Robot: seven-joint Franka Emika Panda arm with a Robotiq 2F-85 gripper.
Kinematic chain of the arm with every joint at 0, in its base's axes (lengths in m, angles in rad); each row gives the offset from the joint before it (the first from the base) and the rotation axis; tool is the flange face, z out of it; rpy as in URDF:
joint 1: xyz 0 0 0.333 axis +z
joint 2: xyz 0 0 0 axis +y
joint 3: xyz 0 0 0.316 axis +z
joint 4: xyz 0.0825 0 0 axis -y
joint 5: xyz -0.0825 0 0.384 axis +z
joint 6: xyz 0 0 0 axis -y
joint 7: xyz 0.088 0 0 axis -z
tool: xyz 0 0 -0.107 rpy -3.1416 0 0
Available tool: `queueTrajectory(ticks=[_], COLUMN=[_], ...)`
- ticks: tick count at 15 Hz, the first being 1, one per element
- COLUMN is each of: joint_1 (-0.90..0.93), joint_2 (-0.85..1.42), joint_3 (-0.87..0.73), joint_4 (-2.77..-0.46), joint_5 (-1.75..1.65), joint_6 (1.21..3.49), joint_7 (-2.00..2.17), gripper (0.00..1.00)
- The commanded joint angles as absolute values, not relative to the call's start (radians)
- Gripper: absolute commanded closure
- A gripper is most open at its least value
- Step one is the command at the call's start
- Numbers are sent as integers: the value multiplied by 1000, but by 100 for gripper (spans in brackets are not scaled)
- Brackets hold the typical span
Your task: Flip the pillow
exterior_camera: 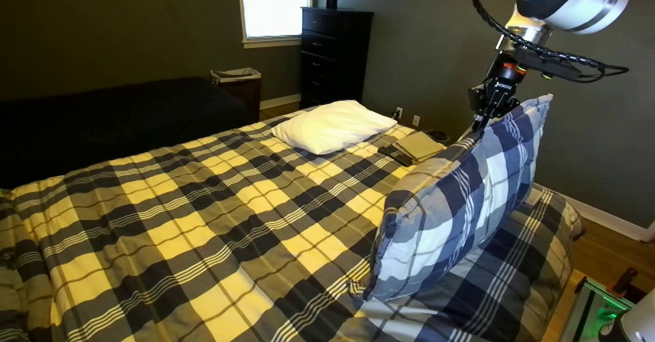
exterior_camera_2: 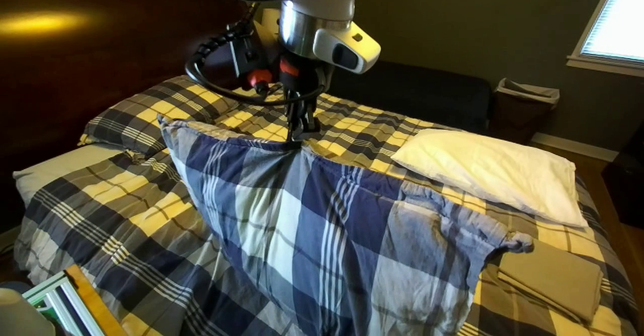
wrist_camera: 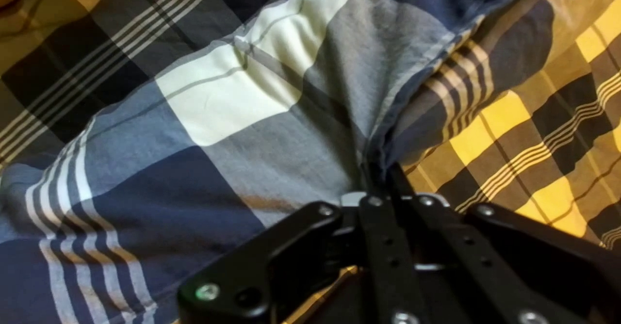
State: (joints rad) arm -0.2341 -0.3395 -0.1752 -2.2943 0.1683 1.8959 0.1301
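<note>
Gripper (wrist_camera: 383, 176): points down over the bed; jaws pressed together on the plaid pillow, pinching its long upper edge; fabric runs in between the fingers (wrist_camera: 378, 227)
Plaid pillow (exterior_camera: 460, 209): straight below the jaws; up on its long side, faces near vertical; caught partway along the edge, corners well apart from the jaws on both sides; creases fan down from the pinch in an exterior view; in the wrist view its broad face lies ahead and to the left of the jaws
Arm (exterior_camera: 568, 4): above the jaws, in from the top of both exterior views
Bedspread (exterior_camera: 204, 204): yellowish plaid; under the jaws and all round, pillow between; shows to the right of the jaws in the wrist view
White pillow (exterior_camera: 335, 127): flat on the bedspread, well apart from the jaws, lower than them
Folded cloth (exterior_camera_2: 551, 278): beige; on the bedspread, below the level of the jaws, nearer them than the dresser (exterior_camera: 335, 58)
Black object (exterior_camera: 395, 155): just beside the cloth, lower than the jaws; type unclear
Headboard-side pillow (exterior_camera_2: 156, 112): plaid too; left of the jaws in an exterior view, apart from them
</note>
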Motion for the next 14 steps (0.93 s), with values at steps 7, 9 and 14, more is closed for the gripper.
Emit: queueTrajectory(ticks=[7, 9, 14], joint_1=[-210, -207, -199], joint_2=[-125, -93, -10], joint_3=[-207, -206, -194], joint_4=[-2190, -2177, -2150], joint_5=[314, 375, 468], joint_6=[2100, 2150, 2267], joint_7=[120, 105, 93], gripper=[99, 99, 99])
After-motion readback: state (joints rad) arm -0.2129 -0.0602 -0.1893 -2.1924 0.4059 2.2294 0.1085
